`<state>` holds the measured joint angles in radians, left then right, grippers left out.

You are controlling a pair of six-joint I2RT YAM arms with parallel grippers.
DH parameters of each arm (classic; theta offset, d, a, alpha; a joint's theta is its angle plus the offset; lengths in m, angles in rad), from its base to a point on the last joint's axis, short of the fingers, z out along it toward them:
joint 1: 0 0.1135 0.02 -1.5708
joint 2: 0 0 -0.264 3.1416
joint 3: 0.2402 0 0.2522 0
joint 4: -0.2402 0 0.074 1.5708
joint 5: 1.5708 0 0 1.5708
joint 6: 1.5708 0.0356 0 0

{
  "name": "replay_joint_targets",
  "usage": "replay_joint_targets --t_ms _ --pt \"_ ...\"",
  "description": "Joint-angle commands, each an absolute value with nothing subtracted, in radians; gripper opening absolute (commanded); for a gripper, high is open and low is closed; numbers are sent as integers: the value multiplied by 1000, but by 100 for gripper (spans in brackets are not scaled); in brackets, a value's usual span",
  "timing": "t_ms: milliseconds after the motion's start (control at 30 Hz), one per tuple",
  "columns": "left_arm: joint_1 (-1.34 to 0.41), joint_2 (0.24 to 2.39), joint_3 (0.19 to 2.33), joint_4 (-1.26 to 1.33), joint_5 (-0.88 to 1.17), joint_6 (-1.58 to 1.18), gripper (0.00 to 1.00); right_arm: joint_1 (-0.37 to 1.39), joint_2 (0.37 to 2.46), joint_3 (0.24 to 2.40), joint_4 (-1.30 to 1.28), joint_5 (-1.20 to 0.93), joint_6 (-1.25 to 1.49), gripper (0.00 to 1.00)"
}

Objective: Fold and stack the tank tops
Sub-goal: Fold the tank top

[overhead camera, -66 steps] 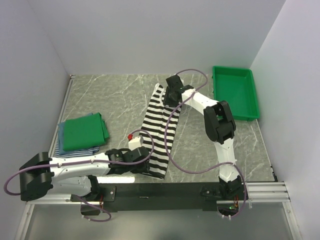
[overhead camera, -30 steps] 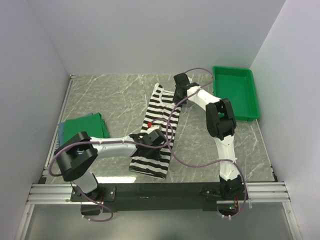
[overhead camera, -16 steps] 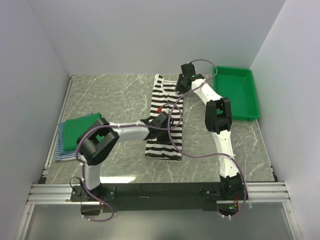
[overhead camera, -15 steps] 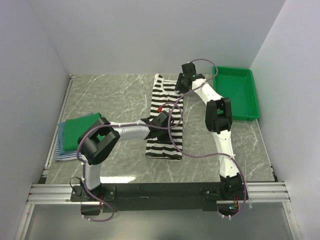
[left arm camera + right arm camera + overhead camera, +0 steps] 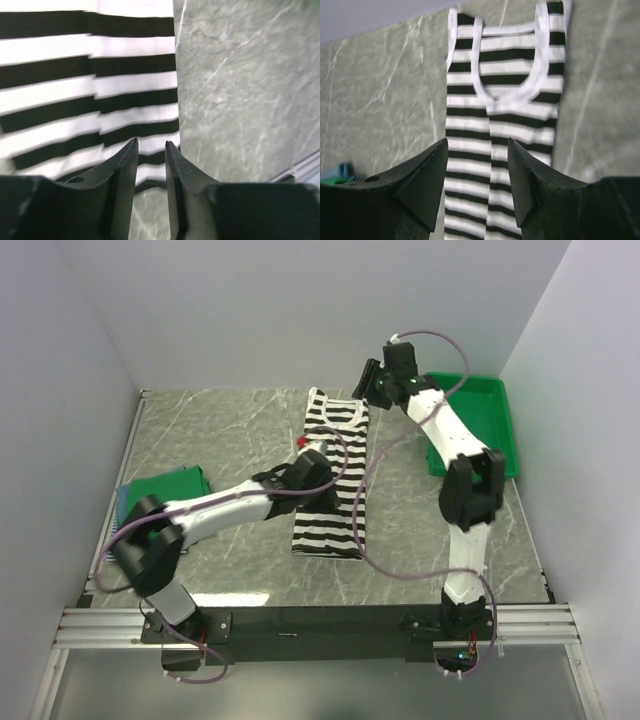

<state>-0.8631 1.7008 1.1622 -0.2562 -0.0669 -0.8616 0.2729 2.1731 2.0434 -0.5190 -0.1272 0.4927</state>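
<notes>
One soft green tank top point(image 5: 165, 490) lies folded on a pile at the left. On the smooth grey table point(image 5: 230, 430), the black-and-white striped tank top point(image 5: 330, 530) lies long and flat. The left gripper point(image 5: 150, 145) hangs over it, jaws slightly apart, empty. The right gripper point(image 5: 477, 145) hovers above its scooped neck, jaws wide, empty. Far right sits a hard green bin point(image 5: 490, 415).

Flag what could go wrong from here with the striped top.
1. The left gripper hangs clear over the striped tank top with its jaws barely apart, so coming down like that could rumple the cloth.
2. The purple cable crosses the top's right edge and may drag it when the arm moves.
</notes>
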Motion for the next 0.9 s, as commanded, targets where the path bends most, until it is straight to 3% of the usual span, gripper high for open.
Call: replay_joint_targets --t_ms 0,133,267,333,633,867 --pt "-853 1516 1070 -343 -173 -923 35 330 1933 1822 -532 -46 512 58" --pt "-810 1349 852 -331 -141 -972 41 400 1586 1276 -427 28 572 55" --pt "-795 1215 717 -255 -14 -973 57 428 1341 941 -347 3 661 53" --pt "-782 1198 661 -216 26 -968 59 463 1231 795 -322 3 689 53" --pt "-735 1206 548 -92 92 -1051 58 569 1134 497 -157 -83 888 51" --pt "-712 1293 494 17 150 -1111 52 610 1129 399 -69 -86 1002 49"
